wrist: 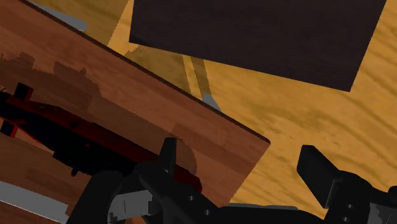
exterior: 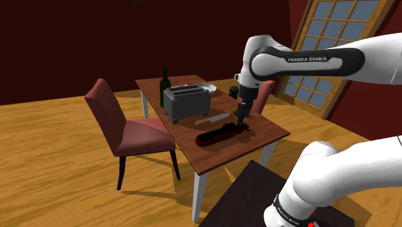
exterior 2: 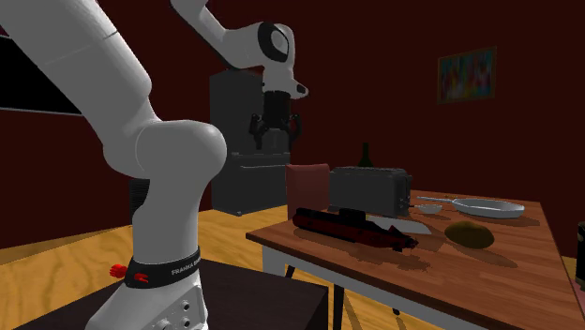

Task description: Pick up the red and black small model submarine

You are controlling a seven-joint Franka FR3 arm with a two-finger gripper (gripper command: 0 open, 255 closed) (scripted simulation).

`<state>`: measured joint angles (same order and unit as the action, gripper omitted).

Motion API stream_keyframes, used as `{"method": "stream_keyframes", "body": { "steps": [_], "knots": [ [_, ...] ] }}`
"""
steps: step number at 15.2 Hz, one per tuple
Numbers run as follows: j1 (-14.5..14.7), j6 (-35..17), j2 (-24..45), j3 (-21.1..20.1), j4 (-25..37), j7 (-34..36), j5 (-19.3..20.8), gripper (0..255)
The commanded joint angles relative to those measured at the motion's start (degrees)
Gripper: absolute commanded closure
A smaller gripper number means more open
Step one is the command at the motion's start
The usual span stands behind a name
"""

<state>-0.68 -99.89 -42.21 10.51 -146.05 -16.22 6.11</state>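
The red and black model submarine [exterior: 222, 134] lies lengthwise on the wooden table [exterior: 258, 138], near the edge that faces the stand. From the second exterior view the submarine [exterior 2: 352, 228] rests in front of the toaster. My black gripper [exterior: 239, 118] hangs open in the air above the submarine's end, clear of it. The second exterior view puts the gripper [exterior 2: 274, 131] well above table height. In the wrist view the fingers [wrist: 167, 159] stand wide apart with nothing between them, and the submarine [wrist: 76, 127] lies on the table beyond the gripper [wrist: 245, 168].
A grey toaster [exterior: 187, 102], a dark bottle [exterior: 165, 86], a pale pan [exterior 2: 473, 208], a knife [exterior: 212, 118] and a brown lump [exterior 2: 469, 233] share the table. A red chair [exterior: 122, 122] stands at the shoulder view's left. The dark stand [wrist: 254, 32] sits close to the table edge.
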Motion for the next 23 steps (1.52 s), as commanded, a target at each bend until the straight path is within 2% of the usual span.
{"method": "stream_keyframes", "body": {
  "steps": [1, 8, 13, 16, 19, 21, 23],
  "knots": [
    [-0.33, -4.06, 1.92, 2.37, -1.13, -3.56, 1.8, 0],
    [-0.45, -17.73, 12.59, 10.96, -0.81, -15.79, 5.57, 0],
    [1.12, -27.15, 22.87, 17.17, 2.33, -25.59, 4.47, 0],
    [2.61, -32.18, 29.91, 20.69, 5.31, -32.6, 1.3, 0],
    [3.97, -36.36, 37.55, 23.51, 9.09, -40.89, -4.35, 0],
    [4.3, -38.44, 42.92, 24.59, 12.1, -47.07, -9.4, 0],
    [3.89, -39.72, 45.38, 24.37, 12.96, -49.64, -11.84, 0]
  ]
}}
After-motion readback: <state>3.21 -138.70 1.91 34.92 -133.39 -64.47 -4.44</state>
